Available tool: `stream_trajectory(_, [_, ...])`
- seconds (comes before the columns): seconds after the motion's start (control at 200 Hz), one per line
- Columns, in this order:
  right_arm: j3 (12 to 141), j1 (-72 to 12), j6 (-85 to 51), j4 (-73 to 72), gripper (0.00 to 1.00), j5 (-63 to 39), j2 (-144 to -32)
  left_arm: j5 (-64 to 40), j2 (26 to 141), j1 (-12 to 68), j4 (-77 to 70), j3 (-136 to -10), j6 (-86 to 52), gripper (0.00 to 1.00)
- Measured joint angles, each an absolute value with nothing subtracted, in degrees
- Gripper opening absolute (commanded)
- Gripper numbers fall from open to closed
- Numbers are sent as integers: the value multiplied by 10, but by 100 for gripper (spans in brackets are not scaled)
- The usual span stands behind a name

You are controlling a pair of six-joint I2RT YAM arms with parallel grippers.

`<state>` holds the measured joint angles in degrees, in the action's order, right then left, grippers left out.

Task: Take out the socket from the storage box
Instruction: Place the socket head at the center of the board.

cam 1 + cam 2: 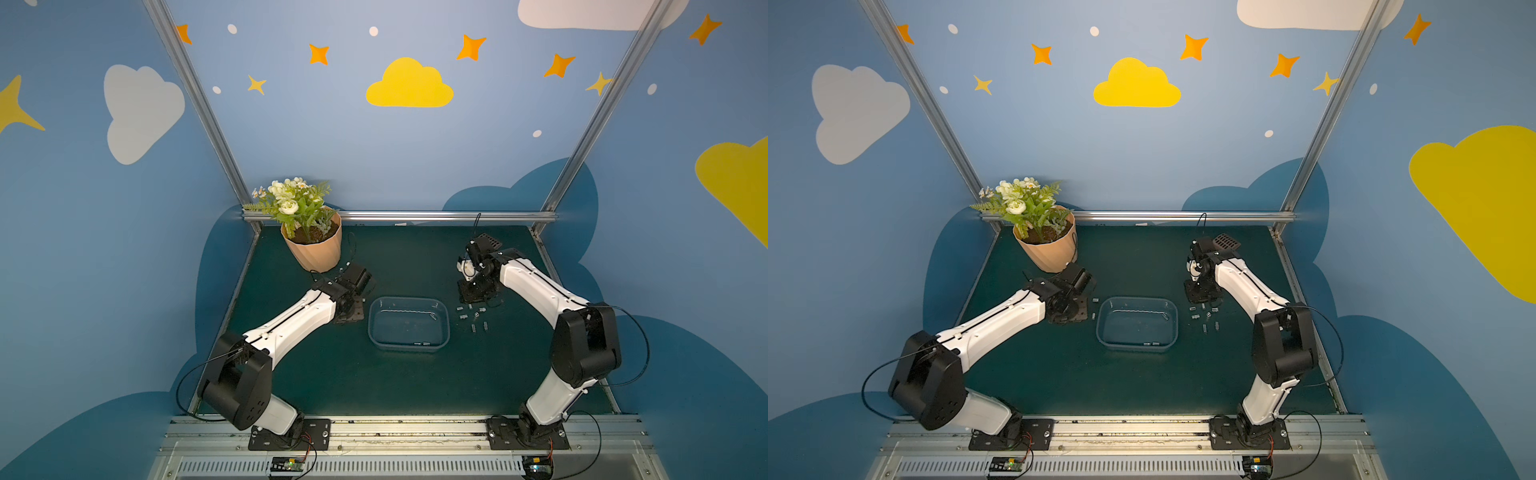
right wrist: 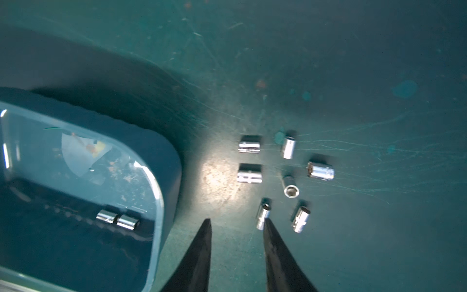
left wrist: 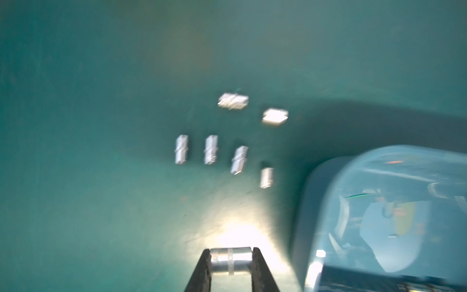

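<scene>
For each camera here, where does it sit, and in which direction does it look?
Top views: stereo pair high above the arm bases, looking down toward the back wall; left arm and right arm whole, storage box, flowerpot.
Left wrist: on the left arm, looking down at the mat along the left fingers, which pinch a socket.
Right wrist: on the right arm, looking down past the parted, empty right fingers at loose sockets.
Shared: both wrist views catch a corner of the storage box.
</scene>
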<state>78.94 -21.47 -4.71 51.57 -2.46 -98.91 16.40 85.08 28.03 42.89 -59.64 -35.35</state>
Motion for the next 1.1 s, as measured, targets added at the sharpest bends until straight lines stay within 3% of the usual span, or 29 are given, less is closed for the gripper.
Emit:
stream_trajectory(0.24, [806, -230, -47, 522, 35, -24, -989, 130, 893, 239, 404, -546, -353, 22])
stream_trajectory(0.711, [815, -252, -47, 533, 35, -22, -989, 86, 982, 214, 365, -571, -330, 22])
stream_trajectory(1.096, [833, -258, -42, 543, 35, -19, -995, 76, 987, 211, 362, -576, -321, 35])
